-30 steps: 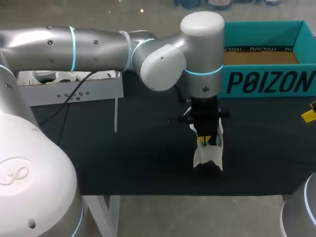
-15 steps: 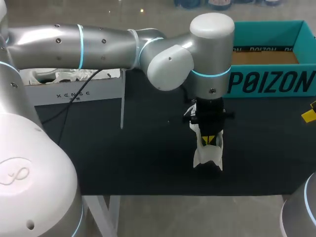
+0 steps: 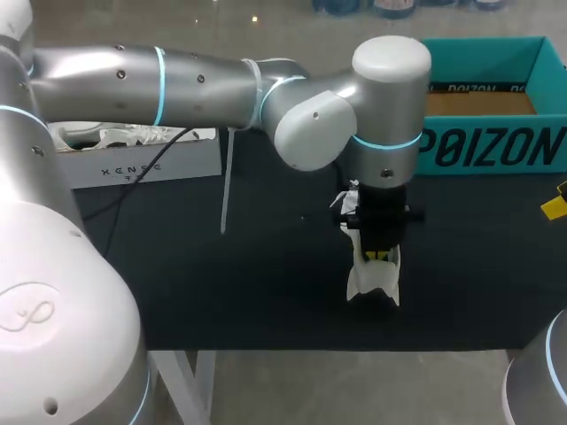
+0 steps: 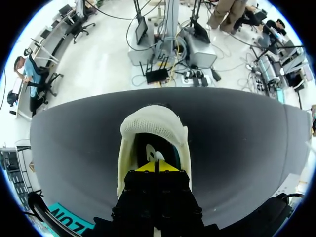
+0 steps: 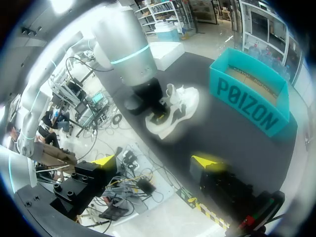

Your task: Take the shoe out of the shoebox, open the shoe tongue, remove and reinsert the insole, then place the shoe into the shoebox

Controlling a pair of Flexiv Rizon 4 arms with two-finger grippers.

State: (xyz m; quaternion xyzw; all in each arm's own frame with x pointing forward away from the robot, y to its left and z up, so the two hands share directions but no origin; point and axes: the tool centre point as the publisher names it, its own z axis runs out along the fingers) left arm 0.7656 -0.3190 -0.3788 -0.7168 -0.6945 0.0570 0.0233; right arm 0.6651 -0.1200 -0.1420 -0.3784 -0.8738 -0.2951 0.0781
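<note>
Silver arm (image 3: 205, 85), cyan rings (image 3: 160, 86)

head view looks down from behind; all views share the shoe (image 3: 373, 282).

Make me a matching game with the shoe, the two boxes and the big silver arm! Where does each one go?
Things:
1. white mesh sneaker
2. teal open cardboard box
3. white cardboard box with crumpled paper inside
4. silver left robot arm

Places:
A. back left of the black tabletop mat
B. back right of the mat
C. stretching across from the left, ending right over the shoe
D. middle of the mat, near its front edge

Pairs: 1-D, 2-B, 3-A, 4-C.
</note>
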